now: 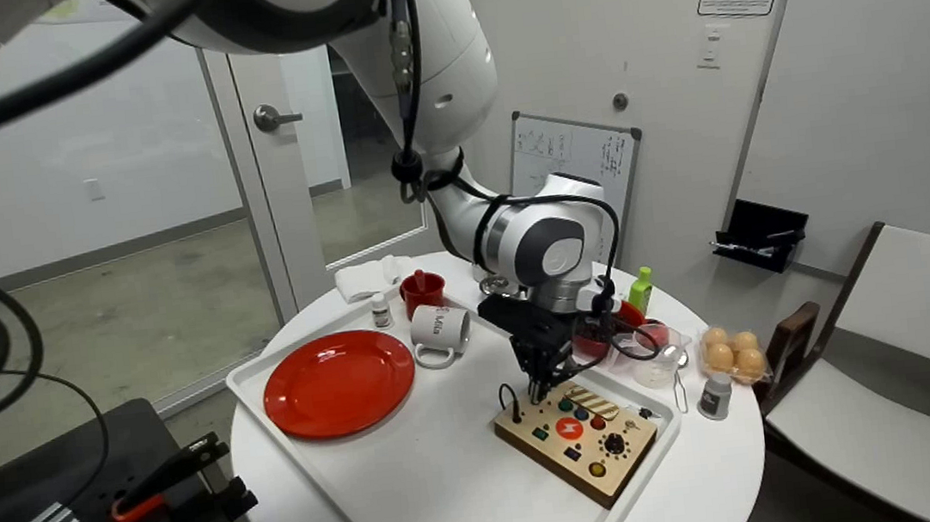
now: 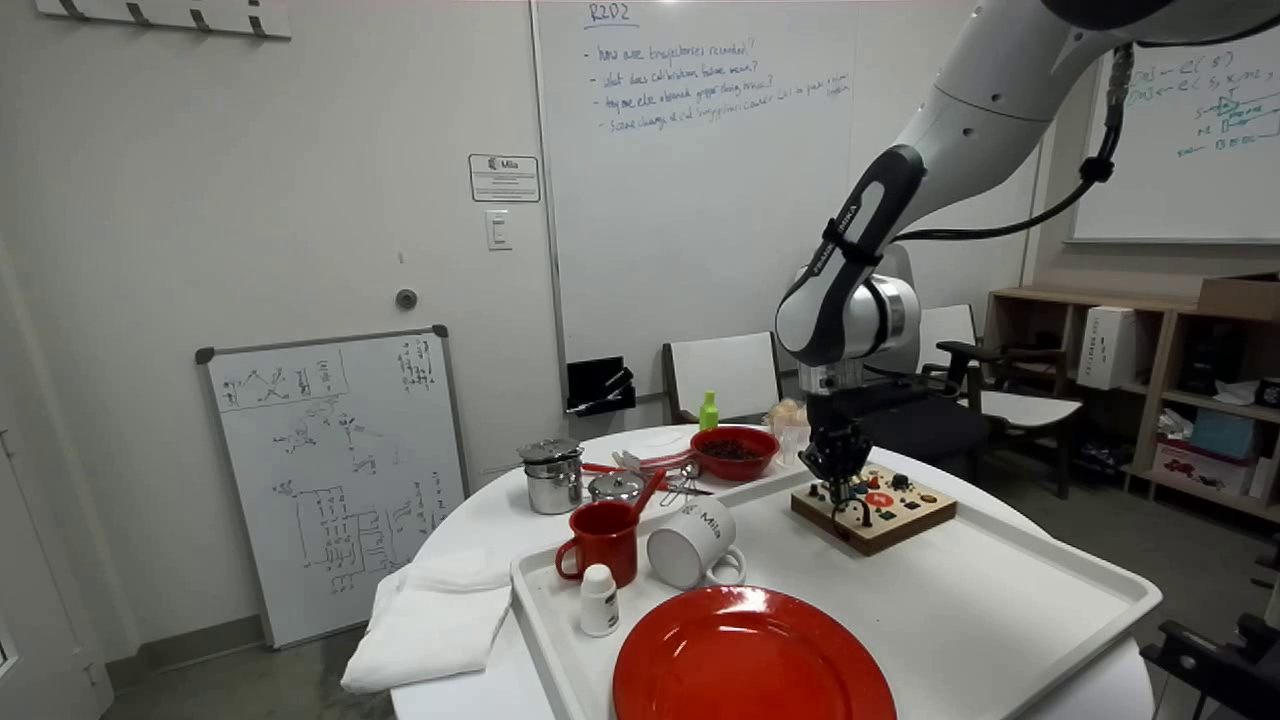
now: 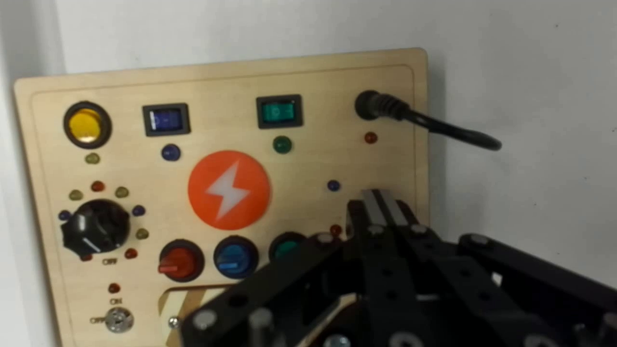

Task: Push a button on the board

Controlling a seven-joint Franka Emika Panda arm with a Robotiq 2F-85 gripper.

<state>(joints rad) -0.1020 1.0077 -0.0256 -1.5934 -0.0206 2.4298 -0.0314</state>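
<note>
The board (image 1: 590, 447) is a pale wooden panel lying flat on the white tray; it also shows in an exterior view (image 2: 890, 517) and in the wrist view (image 3: 308, 193). It carries a yellow round button (image 3: 87, 125), a blue switch (image 3: 167, 119), a green switch (image 3: 279, 112), a black dial (image 3: 96, 226) and red (image 3: 181, 260), blue (image 3: 236, 257) and green (image 3: 288, 247) knobs. My gripper (image 3: 383, 195) points down over the board near the cable-side edge, fingers together, nothing seen between them. Whether the tips touch the board I cannot tell. The gripper hides one board corner.
A black cable plug (image 3: 381, 103) stands up from the board beside the gripper (image 1: 535, 396). On the tray (image 1: 444, 471) are a red plate (image 1: 340, 384), a tipped white mug (image 1: 440, 330) and a red cup (image 2: 605, 545). A red bowl (image 2: 735, 455) is behind the gripper.
</note>
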